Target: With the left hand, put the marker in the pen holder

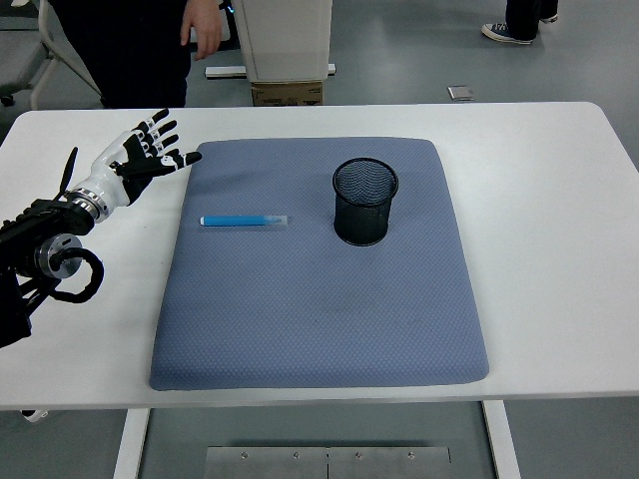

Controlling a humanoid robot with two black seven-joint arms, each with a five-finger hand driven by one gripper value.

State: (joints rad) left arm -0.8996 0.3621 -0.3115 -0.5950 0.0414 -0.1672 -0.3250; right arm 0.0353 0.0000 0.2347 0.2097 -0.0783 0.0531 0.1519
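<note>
Task not started. Left hand (pixel 150 150) is held over the counter (pixel 559 180) just off the mat's (pixel 319 319) far-left corner, fingers spread, nothing gripped. Marker (pixel 244 221) is lying flat on the mat, apart from the hand. Holder (pixel 364 202) is upright to its right, seemingly empty. Grasp, carry and drop all remain.

Lab — white table (pixel 539 170), grey floor (pixel 419 50)

The grey-blue rectangular cloth mat (pixel 319 299) looks matt with fine dotted texture. The black round wire-mesh pen holder (pixel 364 203) appears metal. The smooth white desk (pixel 559 249) is slightly glossy.
</note>
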